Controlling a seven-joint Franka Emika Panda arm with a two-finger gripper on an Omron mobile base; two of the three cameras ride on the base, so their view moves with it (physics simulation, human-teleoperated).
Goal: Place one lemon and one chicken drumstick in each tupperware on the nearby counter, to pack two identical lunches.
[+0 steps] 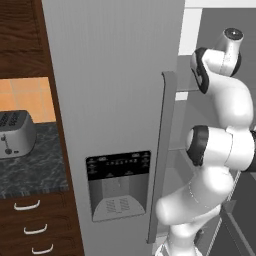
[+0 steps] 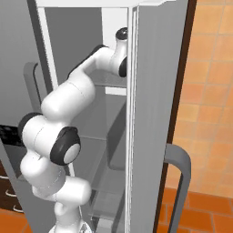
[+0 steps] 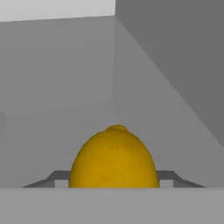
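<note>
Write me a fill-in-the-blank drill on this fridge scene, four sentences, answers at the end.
1. The fruit right in front of the hand camera is a ____ lemon.
2. The white arm reaches into the open ____.
3. On the counter left of the fridge stands a silver ____.
4. The ice and water dispenser sits in the fridge door that is ____.

Missing words: yellow; fridge; toaster; closed
</note>
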